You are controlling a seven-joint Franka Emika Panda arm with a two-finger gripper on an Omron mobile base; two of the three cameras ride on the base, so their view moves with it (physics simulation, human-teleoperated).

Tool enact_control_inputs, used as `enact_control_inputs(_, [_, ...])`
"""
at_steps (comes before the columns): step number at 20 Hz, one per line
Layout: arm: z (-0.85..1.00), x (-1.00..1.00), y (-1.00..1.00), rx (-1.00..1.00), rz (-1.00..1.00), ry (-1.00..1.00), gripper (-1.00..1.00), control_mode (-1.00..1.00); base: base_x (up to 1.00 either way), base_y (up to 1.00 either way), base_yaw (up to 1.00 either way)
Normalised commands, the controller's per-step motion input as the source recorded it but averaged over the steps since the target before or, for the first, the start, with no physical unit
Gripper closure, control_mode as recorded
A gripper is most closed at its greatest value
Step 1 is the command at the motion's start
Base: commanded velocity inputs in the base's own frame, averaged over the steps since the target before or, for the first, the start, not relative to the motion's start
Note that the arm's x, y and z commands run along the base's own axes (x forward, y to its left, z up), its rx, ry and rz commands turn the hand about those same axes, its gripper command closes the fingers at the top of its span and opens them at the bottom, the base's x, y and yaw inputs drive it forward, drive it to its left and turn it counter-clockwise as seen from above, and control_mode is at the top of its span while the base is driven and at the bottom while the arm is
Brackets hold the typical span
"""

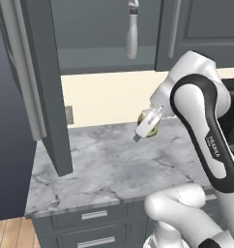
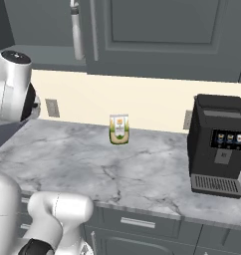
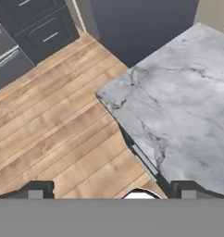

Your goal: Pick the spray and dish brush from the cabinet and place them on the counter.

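Two task things sit up in the cabinet [image 1: 51,87], door swung open on the left: the spray [image 1: 132,34] stands upright on the grey inner shelf, near its front edge (white trigger head at the top, cut off by the frame edge in left base view). Same bottle shows in right base view [image 2: 75,35], just left of a long silver bar handle [image 2: 94,30]. Dish brush: can't make it out on the shelf.

Counter [image 1: 104,164] is grey-white marble over dark drawers [image 1: 90,223]. On it, near the back wall, a green-and-cream pouch [image 2: 119,129] stands upright; a black coffee machine [image 2: 217,144] sits well apart to its right.

Gripper [image 3: 111,192] in hand view: fingers [image 3: 35,190] wide apart, nothing btwn them, pointing down at the counter's corner and the wood floor [image 3: 53,120] beside it. Arm elbow is bent high over the counter, partly covering the pouch in left base view.
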Motion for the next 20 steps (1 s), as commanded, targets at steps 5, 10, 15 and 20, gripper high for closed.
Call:
enact_control_inputs(5, [-0.05, 0.05, 0.30, 0.00, -0.19, -0.04, -1.00, -1.00, 0.00, 0.00, 0.00])
enact_control_inputs(10, [-0.04, -0.05, 0.23, 0.02, -0.11, -0.02, -1.00, -1.00, 0.00, 0.00, 0.00])
enact_control_inputs(15, [0.00, 0.03, 0.00, -0.04, -0.07, 0.00, -1.00, -1.00, 0.00, 0.00, 0.00])
enact_control_inputs(20, [0.00, 0.04, -0.08, -0.16, -0.36, -0.01, -1.00, -1.00, 0.00, 0.00, 0.00])
